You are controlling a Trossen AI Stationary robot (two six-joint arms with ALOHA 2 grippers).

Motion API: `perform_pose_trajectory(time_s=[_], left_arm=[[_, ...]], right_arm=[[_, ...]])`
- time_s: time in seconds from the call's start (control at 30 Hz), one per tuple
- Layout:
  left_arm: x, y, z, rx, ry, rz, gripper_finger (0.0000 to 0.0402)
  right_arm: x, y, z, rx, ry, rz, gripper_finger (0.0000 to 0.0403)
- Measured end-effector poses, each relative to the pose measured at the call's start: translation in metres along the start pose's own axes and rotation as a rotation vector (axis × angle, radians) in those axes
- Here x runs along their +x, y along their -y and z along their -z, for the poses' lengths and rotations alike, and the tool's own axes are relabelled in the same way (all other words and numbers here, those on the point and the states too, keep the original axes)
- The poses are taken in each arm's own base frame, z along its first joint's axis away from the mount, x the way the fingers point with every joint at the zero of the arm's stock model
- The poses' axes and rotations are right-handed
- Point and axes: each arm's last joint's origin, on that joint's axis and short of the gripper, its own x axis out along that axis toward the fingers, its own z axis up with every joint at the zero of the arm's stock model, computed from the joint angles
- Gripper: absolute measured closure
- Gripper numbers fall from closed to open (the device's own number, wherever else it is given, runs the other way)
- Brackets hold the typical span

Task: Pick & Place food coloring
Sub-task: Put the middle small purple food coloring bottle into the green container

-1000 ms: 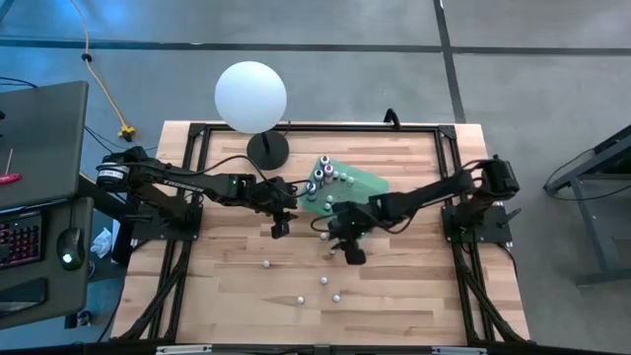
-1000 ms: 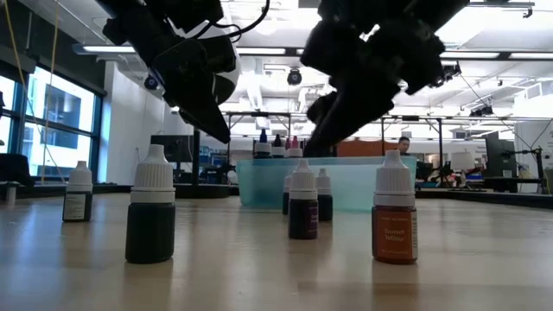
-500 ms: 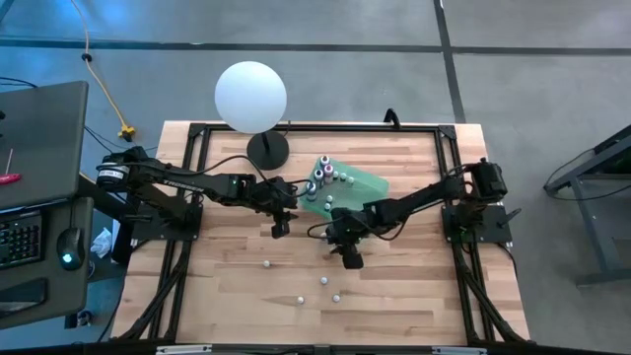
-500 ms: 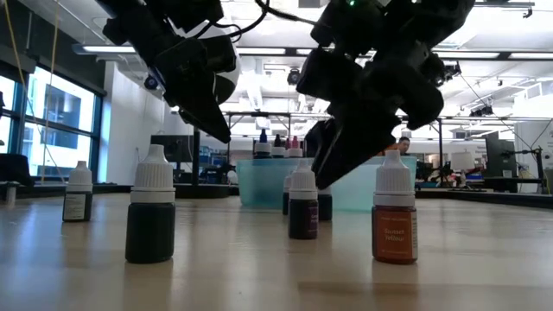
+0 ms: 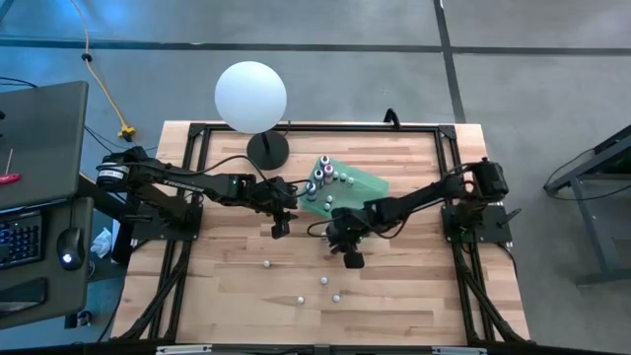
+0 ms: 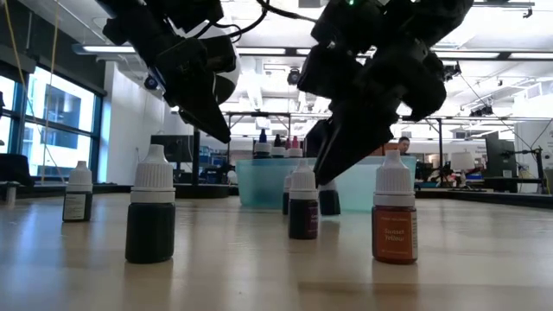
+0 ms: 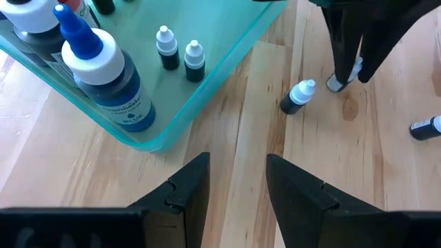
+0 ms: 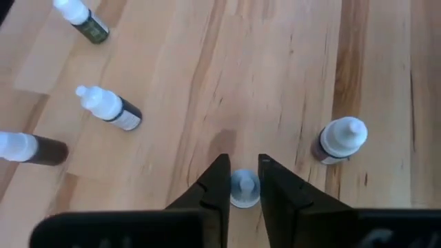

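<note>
the left gripper (image 5: 280, 229) hangs above the wood table (image 5: 227, 286) with its two fingers (image 7: 185, 186) well apart and nothing between them. just ahead of it lies the near corner of the green tray (image 7: 227, 65); inside the tray stand a blue-topped bottle (image 7: 103, 69) and two tiny white-capped bottles (image 7: 180, 57). past the tray corner, on the bare wood, one small bottle (image 7: 298, 96) stands near the other arm.

to the right of it, the right gripper (image 5: 352, 258) is low over the table, just off the tray's front edge. its fingers (image 8: 215, 180) sit narrow around the white cap of a small bottle (image 8: 244, 189), one finger close on each side; the bottle stands upright on the wood. i cannot tell whether the pads actually press the cap. beside this gripper stands a dark bottle (image 8: 335, 141) with a white cap, and farther out from it three more bottles (image 8: 110, 109) stand on the table.

in the low view a dark bottle (image 6: 303, 203) stands right under the right gripper, an orange one (image 6: 395, 210) to its right, and two more (image 6: 151, 207) off to the left below the left gripper
</note>
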Motion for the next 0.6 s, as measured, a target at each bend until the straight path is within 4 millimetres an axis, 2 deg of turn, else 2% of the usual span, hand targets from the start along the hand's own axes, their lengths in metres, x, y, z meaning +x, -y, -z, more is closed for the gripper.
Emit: perform_pose_trajectory(time_s=[0.1,0.2,0.37,0.47,0.6], left_arm=[[0.0,0.0,0.0,0.0,0.0,0.0,0.0261],[0.0,0.0,0.0,0.0,-0.001,0.0,0.0261],[0.0,0.0,0.0,0.0,-0.001,0.0,0.0261],[0.0,0.0,0.0,0.0,-0.001,0.0,0.0261],[0.0,0.0,0.0,0.0,-0.001,0.0,0.0261]], right_arm=[[-0.011,-0.003,-0.009,-0.003,0.008,0.004,0.0354],[-0.031,-0.006,-0.023,-0.021,0.026,0.065,0.0343],[-0.074,-0.005,-0.036,-0.095,0.055,0.354,0.0342],[-0.095,0.008,-0.038,-0.072,0.064,0.539,0.0352],[-0.103,0.037,-0.032,-0.003,0.048,0.663,0.0353]])
